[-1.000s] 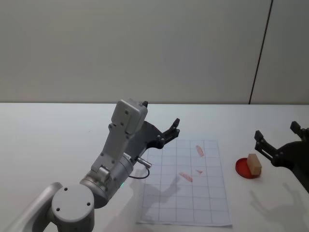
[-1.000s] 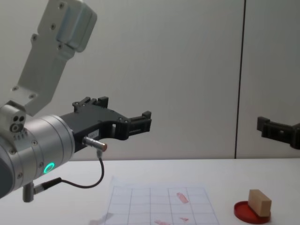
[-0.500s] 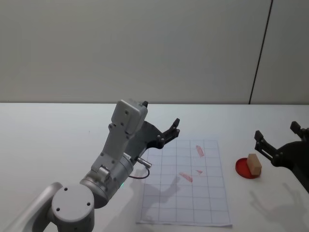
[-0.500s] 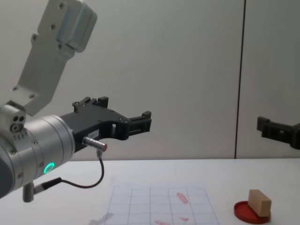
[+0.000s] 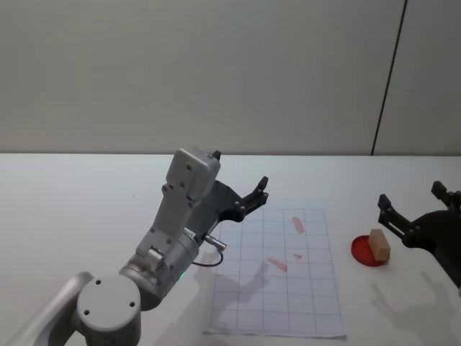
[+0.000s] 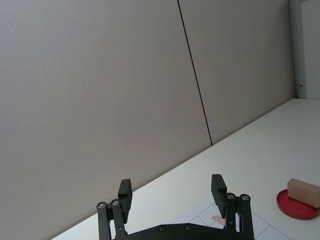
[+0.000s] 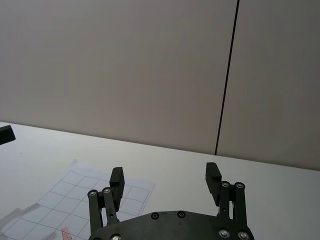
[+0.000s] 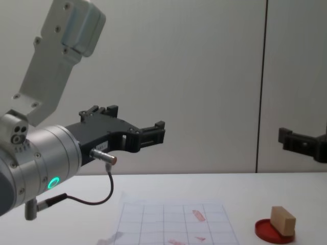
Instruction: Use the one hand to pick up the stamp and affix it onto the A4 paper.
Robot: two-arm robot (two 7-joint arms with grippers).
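- The A4 paper (image 5: 277,270) lies flat on the table (image 5: 72,202), before the robot
- The stamp (image 5: 379,244) sits on the ink pad (image 5: 362,254), right of the paper and apart from it
- Left gripper (image 5: 261,191) over the paper's far left corner; right gripper (image 5: 410,194) just right of the stamp

One stamp (image 5: 379,244); one red ink pad (image 5: 359,253); one A4 paper (image 5: 288,306) bearing three red marks (image 5: 297,225); two grippers, the left gripper (image 6: 171,186) and the right gripper (image 7: 164,174).
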